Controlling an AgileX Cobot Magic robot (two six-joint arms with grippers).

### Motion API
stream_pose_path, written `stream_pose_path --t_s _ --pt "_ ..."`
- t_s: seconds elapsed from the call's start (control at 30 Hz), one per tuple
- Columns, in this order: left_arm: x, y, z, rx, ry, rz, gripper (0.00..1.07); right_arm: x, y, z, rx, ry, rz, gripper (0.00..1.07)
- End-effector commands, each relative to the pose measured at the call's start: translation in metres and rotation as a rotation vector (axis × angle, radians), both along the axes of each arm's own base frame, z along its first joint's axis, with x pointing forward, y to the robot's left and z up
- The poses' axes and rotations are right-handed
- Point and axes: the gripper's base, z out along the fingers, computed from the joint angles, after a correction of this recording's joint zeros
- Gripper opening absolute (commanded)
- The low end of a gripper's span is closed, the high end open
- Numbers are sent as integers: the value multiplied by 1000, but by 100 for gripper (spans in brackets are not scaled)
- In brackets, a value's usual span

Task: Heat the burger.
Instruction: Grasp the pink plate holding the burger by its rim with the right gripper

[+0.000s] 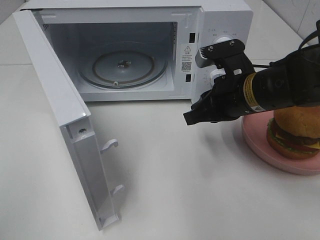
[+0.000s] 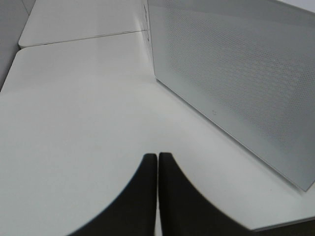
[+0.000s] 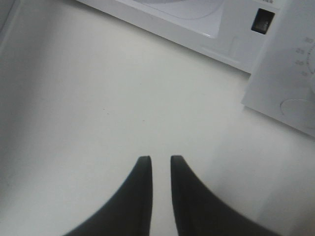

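On pink plate (image 1: 256, 144), golden-bunned layered burger (image 1: 296, 131)

Black arm (image 1: 280, 90) and end effector (image 1: 191, 118), yellow label band (image 1: 248, 92) (text illegible), silver screws (image 1: 231, 43)

The burger (image 1: 295, 134) stood upright on a round pink plate (image 1: 267, 152) by the right edge of the worktop (image 1: 175, 180). It had a fat golden-brown bun on top. Under the bun were red, green and dark layers, stacked straight. Part of its top was hidden. Its far right side ran out of view.
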Motion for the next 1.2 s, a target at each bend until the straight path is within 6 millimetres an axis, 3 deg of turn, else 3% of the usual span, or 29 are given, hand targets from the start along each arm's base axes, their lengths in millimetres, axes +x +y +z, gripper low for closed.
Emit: stream_pose_path --t_s 0.03,0.33,0.6,0.7,0.83,1.2 --pt "-3 0 0 1 -25 1 0 4 -4 3 -27 -19 -28 14" --pt "-3 0 0 1 -25 1 0 2 -1 4 -10 -20 5 15" --pt "-3 0 0 1 -25 1 0 5 -8 2 -244 -151 173 15" --pt "-3 0 0 1 -25 1 0 8 -16 1 -301 -137 85 16" --pt "-3 0 0 1 -25 1 0 7 -18 0 -235 -76 -34 15" --pt "-3 0 0 1 -25 1 0 4 -26 -5 -268 13 -129 15"
